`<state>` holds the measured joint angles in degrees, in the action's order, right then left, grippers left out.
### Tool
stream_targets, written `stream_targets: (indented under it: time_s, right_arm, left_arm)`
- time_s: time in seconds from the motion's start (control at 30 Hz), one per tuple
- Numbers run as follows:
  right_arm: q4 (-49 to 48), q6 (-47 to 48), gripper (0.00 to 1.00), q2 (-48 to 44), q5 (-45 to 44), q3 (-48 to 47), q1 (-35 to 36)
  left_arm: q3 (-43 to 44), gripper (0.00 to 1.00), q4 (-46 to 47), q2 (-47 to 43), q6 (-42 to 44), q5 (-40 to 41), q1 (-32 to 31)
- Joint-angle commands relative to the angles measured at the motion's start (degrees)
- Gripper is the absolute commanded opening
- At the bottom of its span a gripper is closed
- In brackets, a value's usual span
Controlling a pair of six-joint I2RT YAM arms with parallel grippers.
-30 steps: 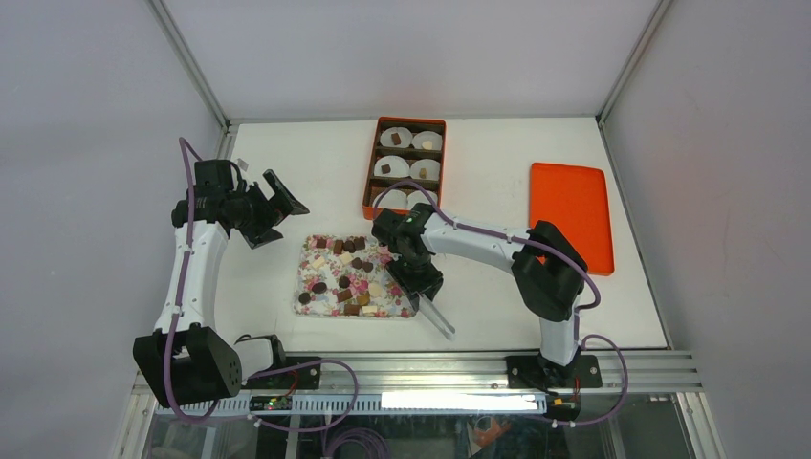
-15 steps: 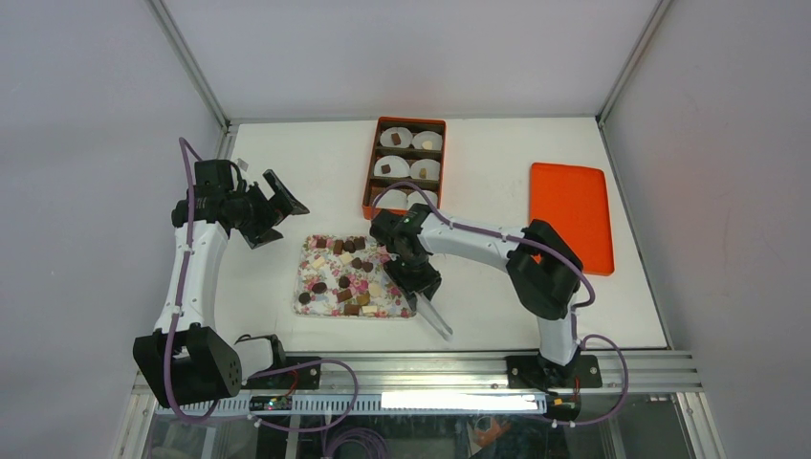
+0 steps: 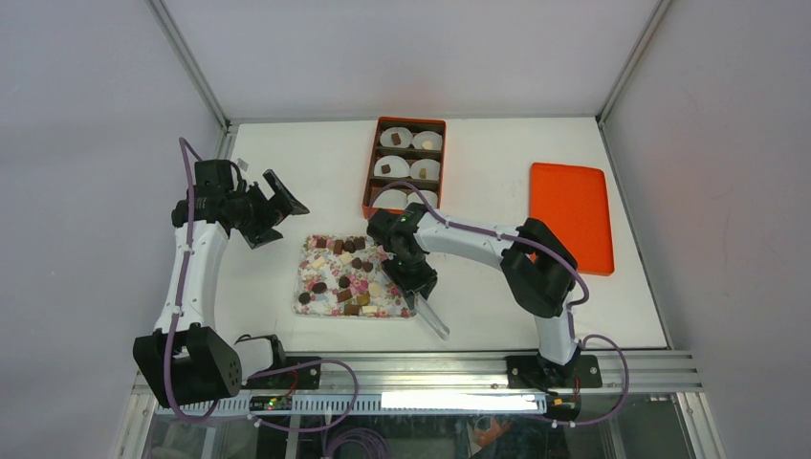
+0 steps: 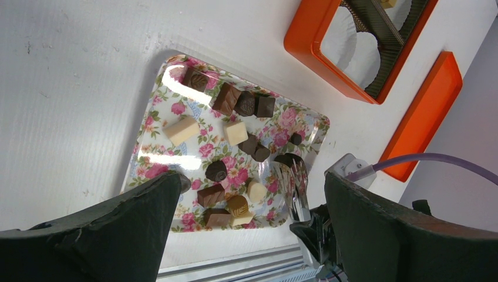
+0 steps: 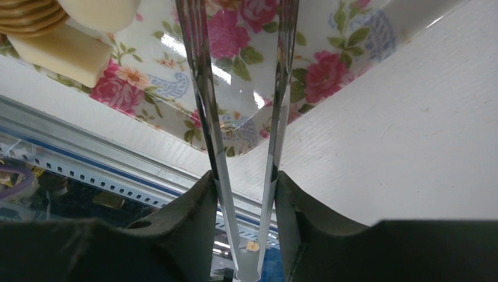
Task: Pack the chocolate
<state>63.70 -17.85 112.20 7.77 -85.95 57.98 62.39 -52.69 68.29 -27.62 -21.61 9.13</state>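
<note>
1. At the near edge, the aluminium rail (image 3: pixel 421 368) carries both bases. The right arm (image 3: pixel 478 239) rises right of the middle, folds at its elbow and reaches left toward the table's centre, with its wrist bent downward.
2. The right gripper (image 5: pixel 244 182) hangs at the near right corner of the floral tray (image 4: pixel 155 111). Its fingers (image 5: pixel 188 217) are pressed tight on metal tongs (image 5: pixel 202 100). The two blades of the tongs stand a little apart, and we cannot tell whether anything lies between their tips.
3. The left arm (image 3: pixel 196 277) climbs along the left edge from the near left corner. The left gripper (image 3: pixel 271 212) hovers just beside the tray's far left corner, turned toward the tray, with its fingers spread wide.
4. The tray lies left of centre, toward the near edge. We see most of the chocolate (image 4: pixel 226 98) on it: dark brown, light brown and cream pieces lying loose.
5. Farther back, the orange box (image 4: pixel 302 32) runs from the middle of the far edge toward the centre. It holds six white paper cups (image 4: pixel 361 56) in two columns, and each of the four farthest cups holds one piece.
6. The orange lid (image 3: pixel 572 215) lies flat along the right edge, well apart from the box.
7. The tabletop (image 3: pixel 488 163) is white, and grey walls (image 3: pixel 402 57) close its left, far and right sides.
8. We find bare tabletop between the box and the lid, toward the near right corner, and in the far left corner.
</note>
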Motion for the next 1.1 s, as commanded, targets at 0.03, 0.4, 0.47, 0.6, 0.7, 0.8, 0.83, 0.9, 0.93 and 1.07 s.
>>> stream_targets:
  time_s: [0.03,0.4,0.47,0.6,0.7,0.8,0.83,0.9,0.93,1.07]
  right_arm:
    - [1.61,0.35,0.14,-2.66,-0.58,-3.61,0.13]
    - [7.96,3.29,0.01,-5.73,-3.82,-13.97,-4.42]
    - [8.33,4.03,0.01,-4.76,-4.3,-17.1,-7.28]
    - [9.4,4.83,0.01,-0.52,-5.43,-25.05,-11.34]
    - [9.53,5.24,0.02,1.57,-5.76,-28.58,-13.93]
    - [9.41,6.0,0.02,3.27,-5.89,-30.62,-16.22]
    - [9.54,6.3,0.03,4.03,-5.77,-31.46,-16.75]
    - [9.83,7.1,0.03,5.68,-5.55,-33.33,-17.33]
    - [10.5,7.53,0.04,6.85,-5.66,-34.65,-17.36]
    - [11.86,8.33,0.05,10.47,-5.21,-38.11,-17.37]
  left_arm:
    - [0.23,0.99,1.18,-1.0,0.02,-1.2,0.54]
    - [1.12,0.99,1.45,-0.18,-0.07,-1.06,0.63]
    - [1.41,0.99,1.45,-0.05,-0.07,-0.98,0.6]
    - [1.99,0.99,1.45,0.25,-0.04,-0.97,0.63]
    - [2.28,0.99,1.4,0.5,0.02,-0.92,0.68]
    - [2.69,0.99,1.45,1.3,0.11,-0.63,0.72]
    - [2.83,0.99,1.45,1.58,0.11,-0.63,0.76]
    - [3.19,0.99,1.46,2.15,0.09,-0.72,0.83]
    - [3.38,0.99,1.47,2.41,0.11,-0.72,0.83]
    - [3.59,0.99,1.45,2.58,0.19,-0.55,0.96]
